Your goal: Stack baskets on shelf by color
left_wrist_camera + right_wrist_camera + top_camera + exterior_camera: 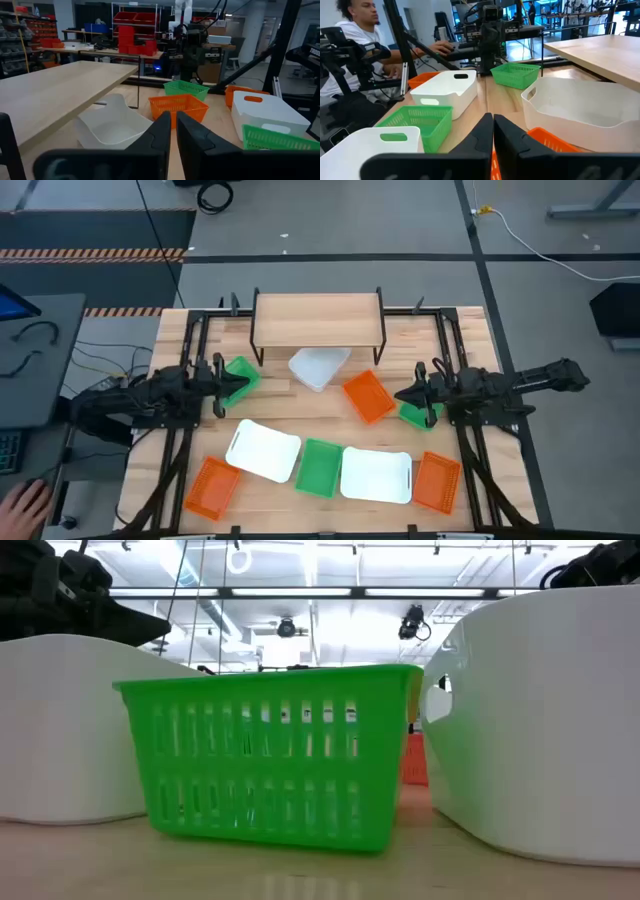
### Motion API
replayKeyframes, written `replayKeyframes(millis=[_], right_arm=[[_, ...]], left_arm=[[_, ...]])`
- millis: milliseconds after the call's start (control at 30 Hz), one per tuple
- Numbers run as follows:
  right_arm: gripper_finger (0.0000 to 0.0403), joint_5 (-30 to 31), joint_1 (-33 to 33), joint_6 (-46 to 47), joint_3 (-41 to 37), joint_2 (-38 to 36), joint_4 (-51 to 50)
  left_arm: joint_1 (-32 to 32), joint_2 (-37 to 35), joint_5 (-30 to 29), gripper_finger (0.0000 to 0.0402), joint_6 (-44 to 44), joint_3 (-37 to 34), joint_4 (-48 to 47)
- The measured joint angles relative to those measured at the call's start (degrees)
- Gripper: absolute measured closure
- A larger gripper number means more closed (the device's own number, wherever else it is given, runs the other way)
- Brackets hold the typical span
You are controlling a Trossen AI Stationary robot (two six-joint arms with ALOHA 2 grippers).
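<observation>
Hovering over the table's left side, the left gripper (222,385) has its fingers pressed together on nothing, above a green basket (240,378). Opposite, the right gripper (405,395) is likewise closed and empty, near an orange basket (367,396). 1 white basket (318,366) lies partly under the bare shelf (318,320). 5 more baskets sit along the front edge, with another green one (418,416) under the right arm.

White baskets (264,450), orange perforated baskets (367,396), green slotted baskets (320,467), light wood shelf (318,318)
</observation>
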Motion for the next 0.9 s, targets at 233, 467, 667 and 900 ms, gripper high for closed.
replayKeyframes(millis=[233, 467, 667, 900], right_arm=[[0.0383, 0.02, 0.0, 0.01, 0.0, 0.0, 0.0], [0.0383, 0.01, 0.01, 0.01, 0.0, -0.02, 0.0], [0.0383, 0.02, 0.02, 0.02, 0.0, -0.02, 0.0], [0.0383, 0.0, 0.02, 0.0, 0.0, 0.0, 0.0]], left_arm=[[0.0, 0.0, 0.01, 0.0373, 0.02, 0.0, -0.01], [0.01, 0.0, 0.02, 0.0366, 0.01, 0.0, 0.0], [0.01, 0.0, 0.02, 0.0365, 0.02, -0.02, 0.0], [-0.01, 0.0, 0.0, 0.0374, 0.02, -0.02, 0.0]])
